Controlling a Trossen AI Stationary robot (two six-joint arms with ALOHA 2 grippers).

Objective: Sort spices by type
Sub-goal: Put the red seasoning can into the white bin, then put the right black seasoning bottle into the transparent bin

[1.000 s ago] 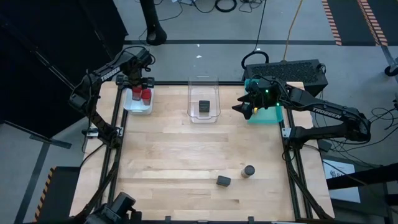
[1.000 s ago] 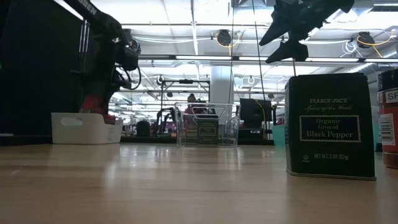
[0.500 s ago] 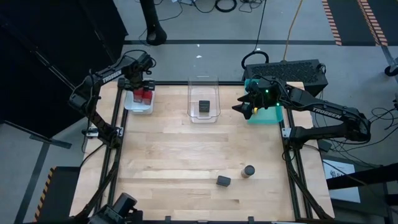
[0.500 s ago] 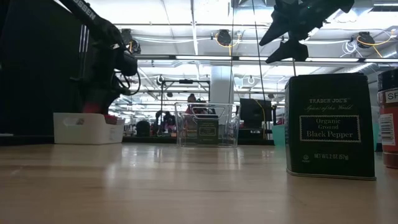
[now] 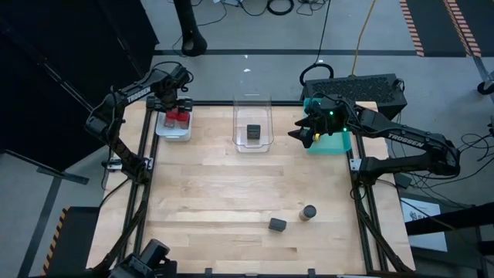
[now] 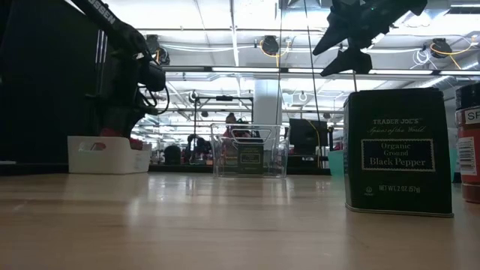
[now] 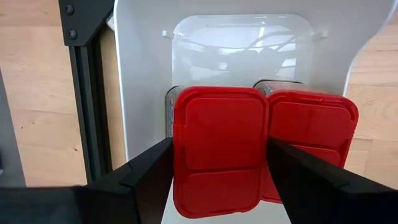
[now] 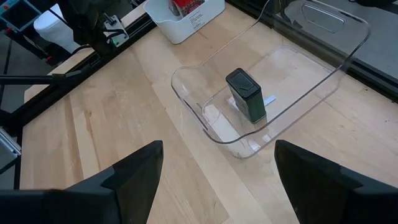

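**Placing the second red tin: release and withdrawal at the white tray**

Nearest the table's front edge stand two unsorted spices: a dark tin (image 5: 278,225) labelled black pepper and, just beside it, a round jar (image 5: 308,212). Beyond the bare wood, a second dark tin (image 8: 246,95) stands upright in the clear tray (image 5: 253,143) at the middle of the far edge. To its right, the right gripper (image 5: 302,133) hovers in front of the teal tray (image 5: 337,142), fingers spread wide and holding nothing. At the far left, the left gripper (image 7: 219,163) sits over the white tray (image 7: 143,74), its fingers (image 7: 146,171) spread on either side of one red tin (image 7: 219,149); whether they press its sides cannot be told. A second red tin (image 7: 311,140) stands touching the first. The step in hand appears to be release: the fingers should open fully and rise straight up, since any sideways drift could topple either tin or drag the light tray.
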